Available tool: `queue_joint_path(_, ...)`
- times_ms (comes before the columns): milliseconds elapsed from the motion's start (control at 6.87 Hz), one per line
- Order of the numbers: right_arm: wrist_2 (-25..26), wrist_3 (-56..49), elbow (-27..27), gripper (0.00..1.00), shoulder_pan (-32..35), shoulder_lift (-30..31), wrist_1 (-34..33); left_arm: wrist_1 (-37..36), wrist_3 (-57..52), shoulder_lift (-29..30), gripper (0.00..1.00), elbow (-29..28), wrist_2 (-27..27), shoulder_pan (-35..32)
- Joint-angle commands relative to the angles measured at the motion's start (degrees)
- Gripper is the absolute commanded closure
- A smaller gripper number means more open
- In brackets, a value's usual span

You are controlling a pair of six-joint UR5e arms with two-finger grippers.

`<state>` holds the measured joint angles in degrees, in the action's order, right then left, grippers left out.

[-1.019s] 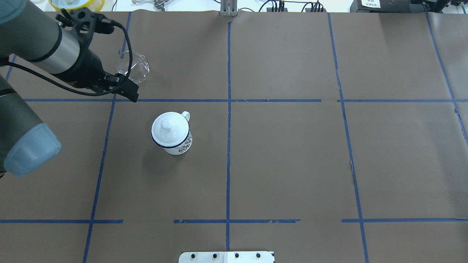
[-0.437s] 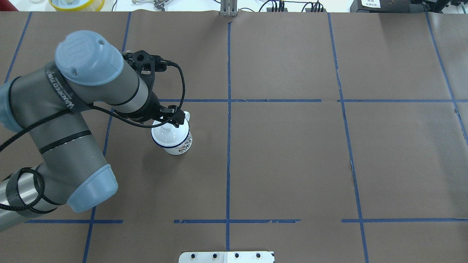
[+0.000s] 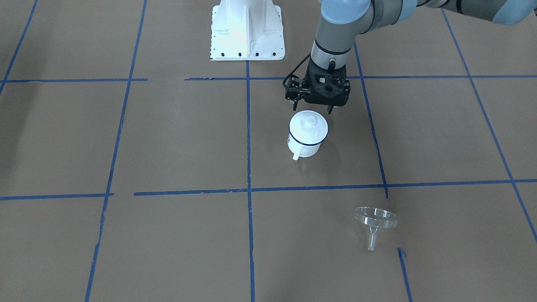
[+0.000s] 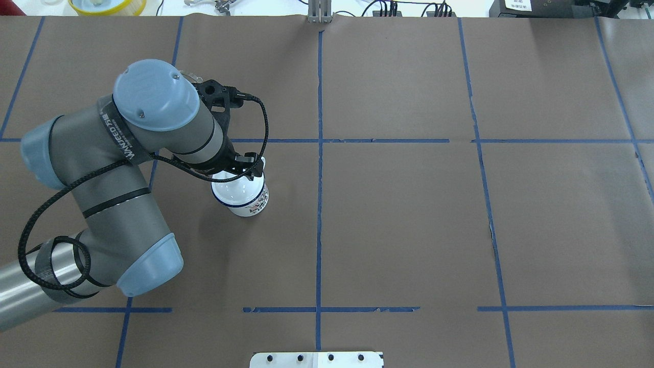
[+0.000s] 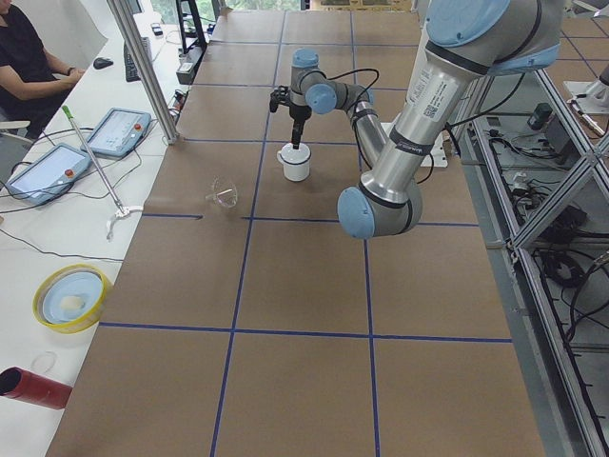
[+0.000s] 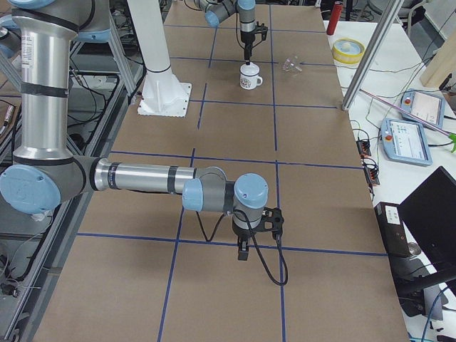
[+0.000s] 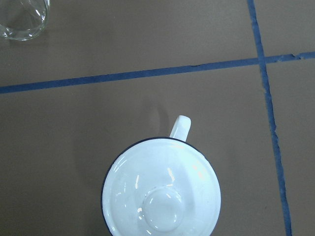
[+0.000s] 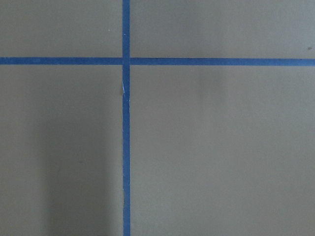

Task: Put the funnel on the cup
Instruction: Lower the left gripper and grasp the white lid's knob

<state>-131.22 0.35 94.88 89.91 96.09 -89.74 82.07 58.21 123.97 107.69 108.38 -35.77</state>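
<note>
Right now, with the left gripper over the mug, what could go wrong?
1. The lid sits on the cup, so the funnel cannot seat until it comes off.
2. The left gripper hovers open above the lid's small knob; a grasp there could slip or drag the cup.
3. The funnel is clear and lies apart on the table, easy to misjudge.

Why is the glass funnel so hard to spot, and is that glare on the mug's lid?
Front-facing view: the clear funnel shows mostly by bright rim highlights against brown paper. Left wrist view: yes, the glossy lid bears white reflection streaks; the funnel is cropped at the corner.
</note>
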Motion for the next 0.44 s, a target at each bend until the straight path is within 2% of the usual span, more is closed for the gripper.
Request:
queue_joint_path(0, 0.0, 0.0, 0.0, 0.00, 0.0, 0.1, 0.0, 0.2, -0.5, 0.1, 0.22, -1.5, -0.9, 0.3)
queue_joint_path(291, 0.0, 0.0, 0.0, 0.00, 0.0, 0.1, 0.0, 0.4, -0.6, 0.2, 0.31, -1.9, -0.8, 0.4)
